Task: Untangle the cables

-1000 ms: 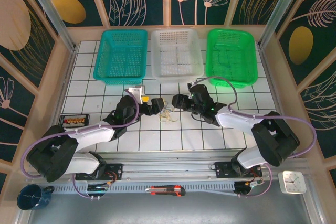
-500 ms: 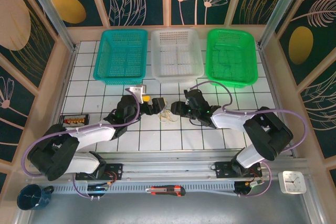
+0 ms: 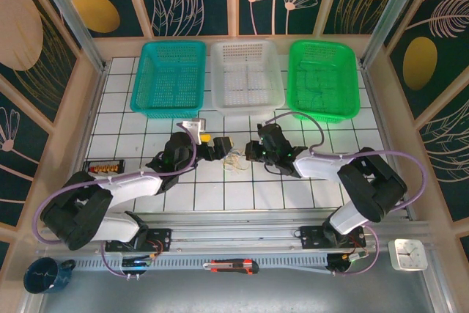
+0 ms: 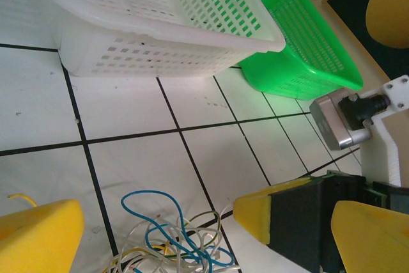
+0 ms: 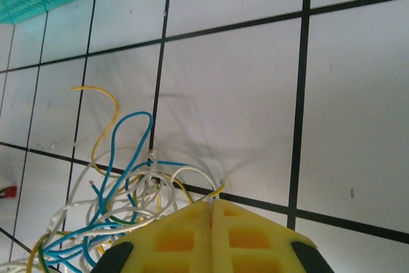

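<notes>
Top camera looks down from behind; both wrist cameras, low and close, share the cables (image 3: 233, 159).

Blue and whitish cables (image 4: 167, 238) on tiles (image 4: 147, 103), near white basket (image 4: 160, 30)

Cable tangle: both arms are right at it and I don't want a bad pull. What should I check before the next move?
1. Right gripper shut on a strand of the cable tangle: ok, white and yellow strands run into the seam where it closes.
2. Left gripper gripping too: not ok, it is open, with the tangle lying ungripped between its fingers.
3. Which colour will pull free first: cannot tell, blue, white and yellow loops overlap.
4. Tangle lying on the tiled table, apart from the white basket: ok.
5. Gap between the two grippers: cannot tell; they are close together in the left wrist view.
</notes>
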`<state>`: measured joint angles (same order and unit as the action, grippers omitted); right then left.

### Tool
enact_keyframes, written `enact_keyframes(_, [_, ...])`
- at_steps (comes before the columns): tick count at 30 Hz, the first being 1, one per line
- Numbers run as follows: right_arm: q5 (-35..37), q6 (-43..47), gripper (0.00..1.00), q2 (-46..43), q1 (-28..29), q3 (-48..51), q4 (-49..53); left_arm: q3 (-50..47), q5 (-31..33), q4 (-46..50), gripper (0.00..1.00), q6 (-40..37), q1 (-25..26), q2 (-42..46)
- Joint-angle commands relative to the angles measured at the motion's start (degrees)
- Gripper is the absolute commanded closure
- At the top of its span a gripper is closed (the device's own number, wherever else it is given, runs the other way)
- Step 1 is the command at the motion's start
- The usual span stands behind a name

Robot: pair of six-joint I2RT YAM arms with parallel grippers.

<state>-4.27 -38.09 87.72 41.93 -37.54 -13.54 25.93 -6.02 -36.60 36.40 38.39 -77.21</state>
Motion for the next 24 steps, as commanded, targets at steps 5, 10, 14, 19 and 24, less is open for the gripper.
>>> enact_keyframes(5, [2.07, 1.39, 1.00, -2.75, -0.36, -2.52, 1.82, 1.39, -1.13, -0.49, 0.01, -1.61, 0.23, -0.93])
enact_keyframes(10, [2.47, 2.29, 1.00, -7.68, -0.27, -3.15, 4.16, 2.60, -1.73, -0.05, 0.01, -3.24, 0.23, -2.66])
enact_keyframes(14, [2.10, 2.84, 1.00, -10.59, -0.28, -4.00, 5.49, 3.61, -2.28, -0.22, 0.01, -4.27, 0.21, -4.48])
enact_keyframes(19, [0.90, 3.34, 1.00, -12.60, -0.21, -5.58, 6.62, 4.87, -3.26, -0.65, 0.01, -6.15, 0.23, -6.39])
enact_keyframes(24, [-0.11, 3.80, 1.00, -14.02, 0.04, -7.29, 7.41, 6.25, -4.88, -1.74, 0.01, -8.37, 0.24, -8.75])
